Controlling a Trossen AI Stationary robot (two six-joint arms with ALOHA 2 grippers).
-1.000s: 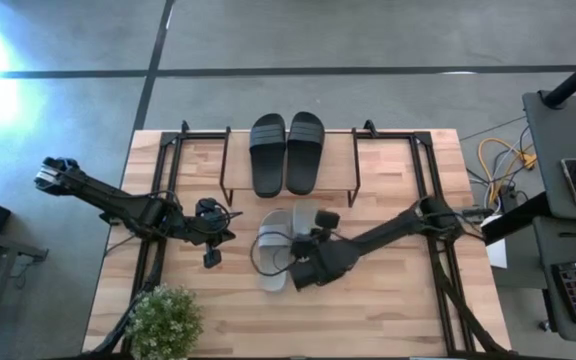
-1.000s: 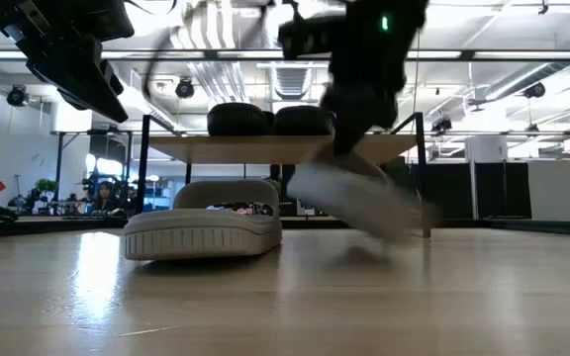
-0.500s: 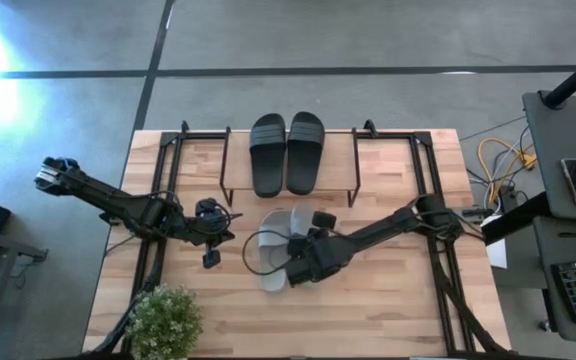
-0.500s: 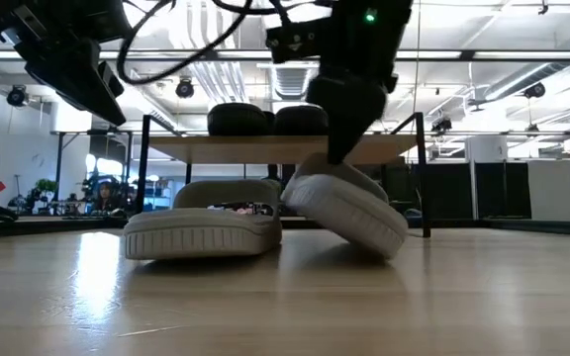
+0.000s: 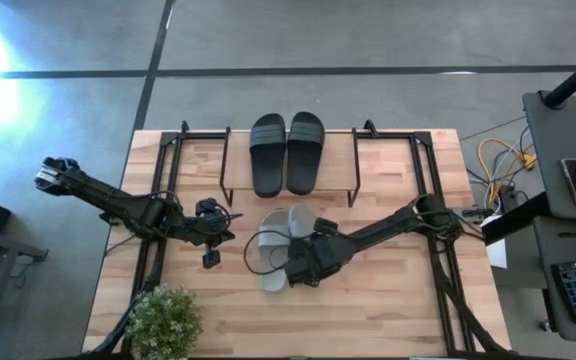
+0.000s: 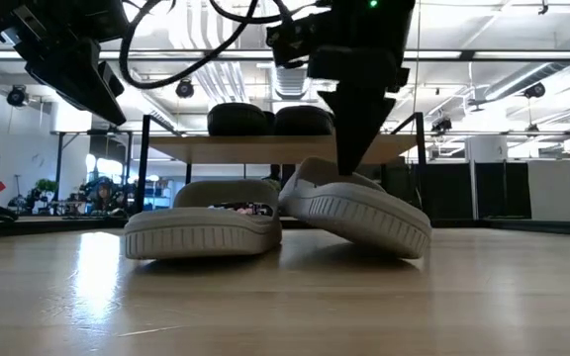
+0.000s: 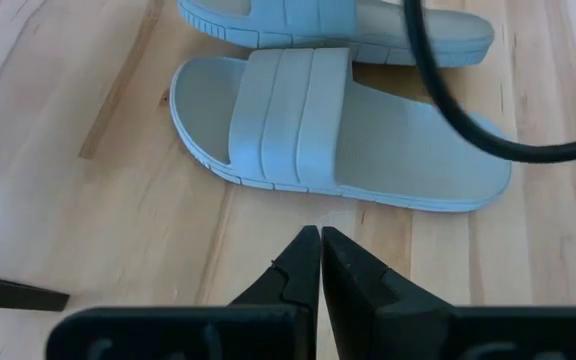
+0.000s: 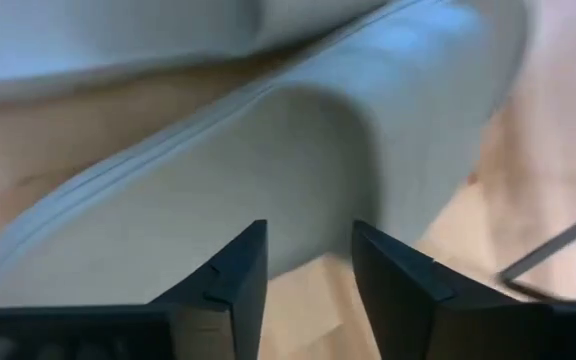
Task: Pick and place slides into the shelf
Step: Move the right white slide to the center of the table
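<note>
Two black slides (image 5: 286, 153) lie side by side on top of the shelf (image 5: 340, 165) at the table's far middle. In front of the shelf, one pale slide (image 6: 204, 232) lies flat on its sole. The second pale slide (image 6: 359, 213) is tilted, its raised end leaning on the first and its low end on the table. My right gripper (image 8: 308, 275) stands open right above that tilted slide (image 8: 268, 170), pointing down. My left gripper (image 7: 320, 245) is shut on nothing, above the table left of the pale pair (image 7: 338, 130). My right gripper comes at the tilted pale slide's upper side (image 6: 349, 178) from above, fingers (image 8: 230, 275) parted. Whether they still touch it, I cannot tell. The slide rests on the table and on the other pale slide.
A potted plant (image 5: 165, 320) stands at the near left corner. Black frame rails (image 5: 160, 190) run along both sides of the table. A dark cable (image 7: 448, 110) loops over the pale slides. Bare wood lies toward the near edge.
My right gripper has come down with the second pale slide, shifted a little toward the table's near edge and opened. The slide, held tilted clear of the table before, now has one end on the table and has tipped flatter against the first pale slide.
</note>
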